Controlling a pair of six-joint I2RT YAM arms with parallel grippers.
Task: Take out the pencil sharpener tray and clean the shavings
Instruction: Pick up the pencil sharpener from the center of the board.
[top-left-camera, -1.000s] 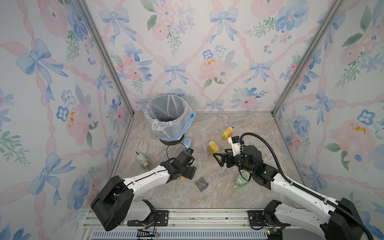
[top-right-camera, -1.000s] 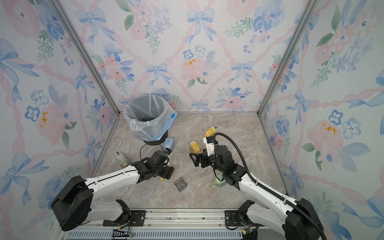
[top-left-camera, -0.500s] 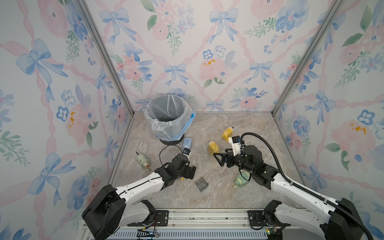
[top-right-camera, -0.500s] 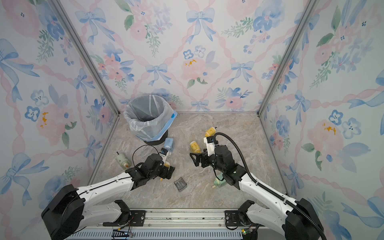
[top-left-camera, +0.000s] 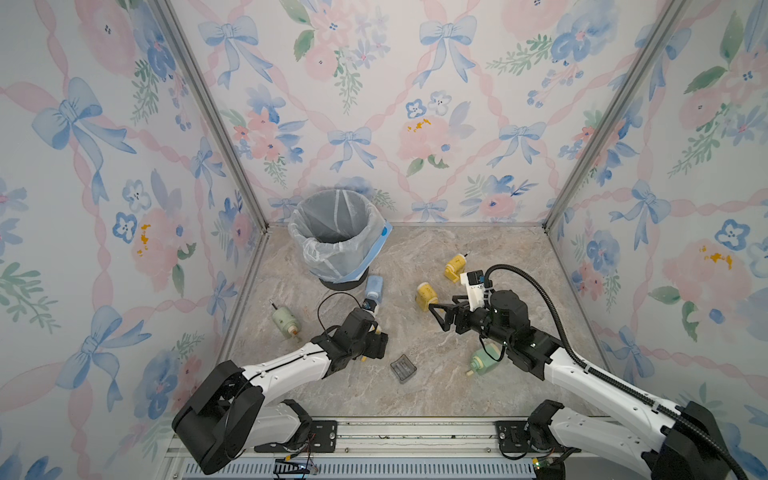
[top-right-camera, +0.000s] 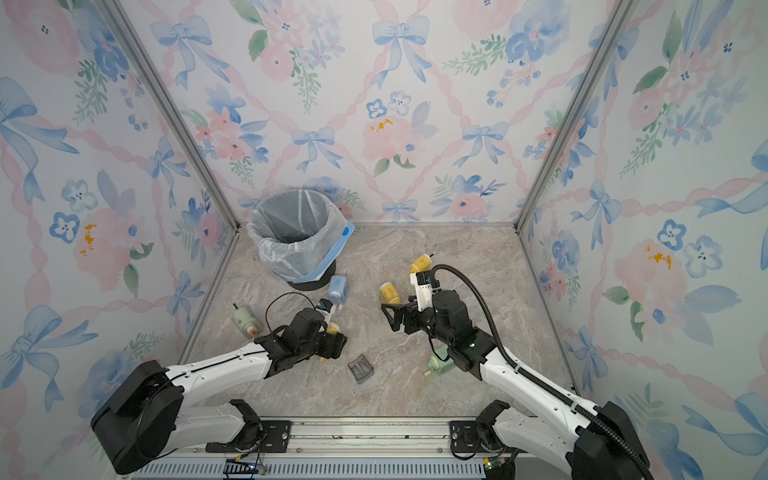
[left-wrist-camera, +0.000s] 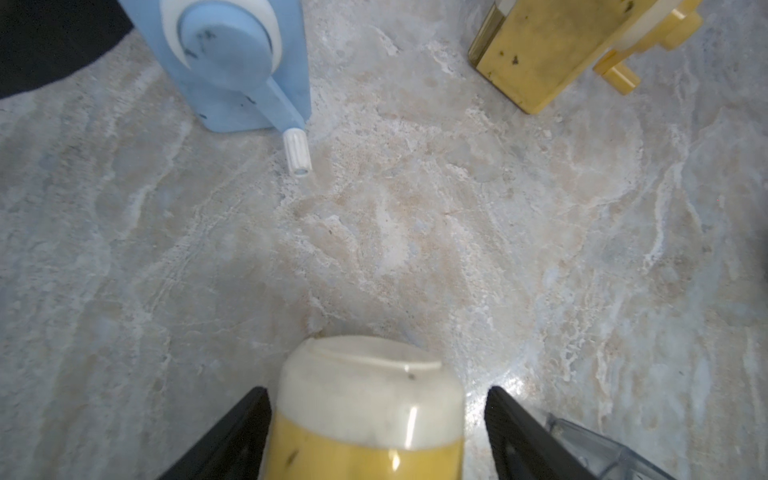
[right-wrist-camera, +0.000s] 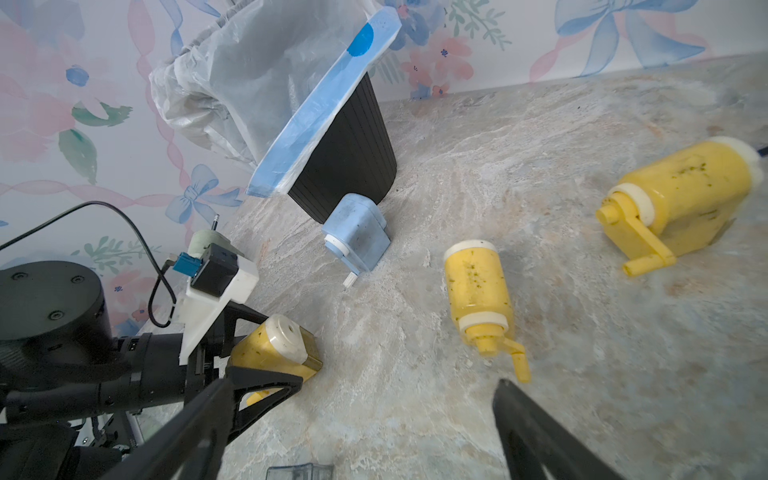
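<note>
Left hand (left-wrist-camera: 372, 432) spread round yellow sharpener (left-wrist-camera: 370, 386), unclamped. Right hand (top-left-camera: 437, 317) spread wide, empty. Bin (top-left-camera: 328, 257) lined with bag. Tray (top-left-camera: 403, 368) laid on counter (top-left-camera: 436, 395), contents unclear.

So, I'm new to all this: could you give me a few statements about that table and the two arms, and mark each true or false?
1. The bin has a plastic liner in it. True.
2. The right gripper is holding a yellow sharpener. False: its jaws are wide open and empty, above the table.
3. The left gripper has its jaws on either side of a yellow sharpener. True.
4. The loose tray is inside the bin. False: it lies on the table between the two arms.
5. The blue sharpener sits beside the bin's base. True.
</note>
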